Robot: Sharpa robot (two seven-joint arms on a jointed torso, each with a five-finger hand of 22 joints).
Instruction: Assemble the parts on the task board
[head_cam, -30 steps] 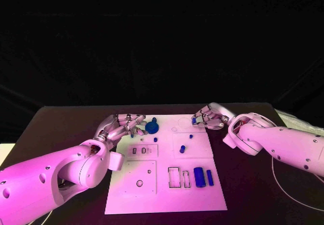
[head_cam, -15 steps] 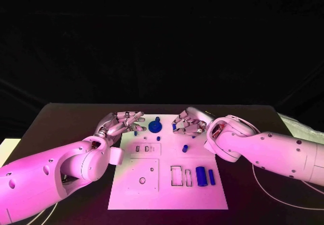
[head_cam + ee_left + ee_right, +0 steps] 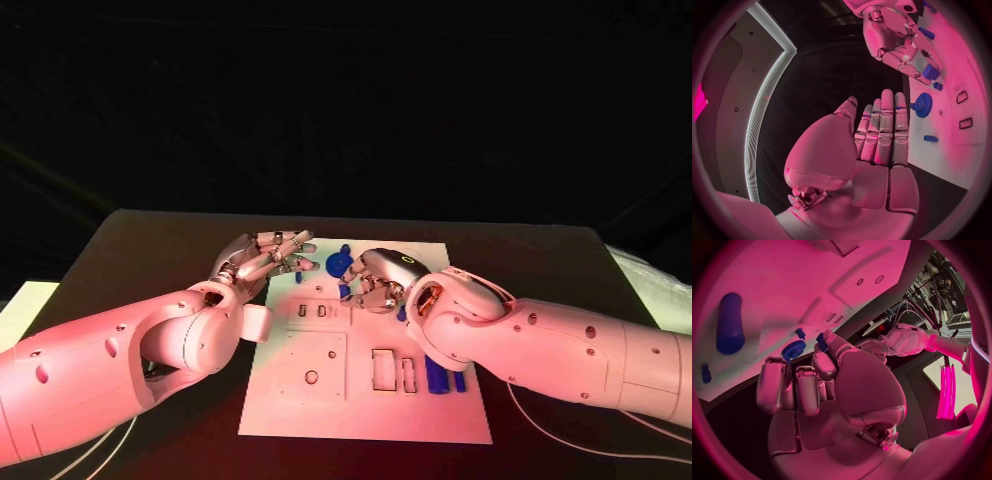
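Across the black table (image 3: pixel 159 250) in front of me lies the white task board (image 3: pixel 332 400), running from the middle of the head view down toward six o'clock.

My left hand (image 3: pixel 264 257) hovers at the board's ten o'clock edge. From my left wrist its fingers (image 3: pixel 882 125) lie straight and side by side, palm up, with nothing in them.

My right hand (image 3: pixel 378 280) hangs over the upper middle of the board, at about twelve o'clock of the board's centre. Its fingers (image 3: pixel 786 385) are curled inward, and my left wrist view shows a small blue part (image 3: pixel 931 72) pinched at the fingertips. From my right wrist that same small blue part (image 3: pixel 822 341) peeks out beside my thumb.

A blue gear (image 3: pixel 336 266) sits on the board between my two hands, just beside the right hand at its nine o'clock. Below it, two small rectangular slots (image 3: pixel 312 312) are cut into the board. At about four o'clock of the board's centre, a blue cylinder (image 3: pixel 436 378) and a thinner blue peg (image 3: pixel 457 380) lie side by side, partly hidden by my right forearm, next to two upright rectangular cutouts (image 3: pixel 392 371). A round hole (image 3: pixel 310 377) lies at seven o'clock.
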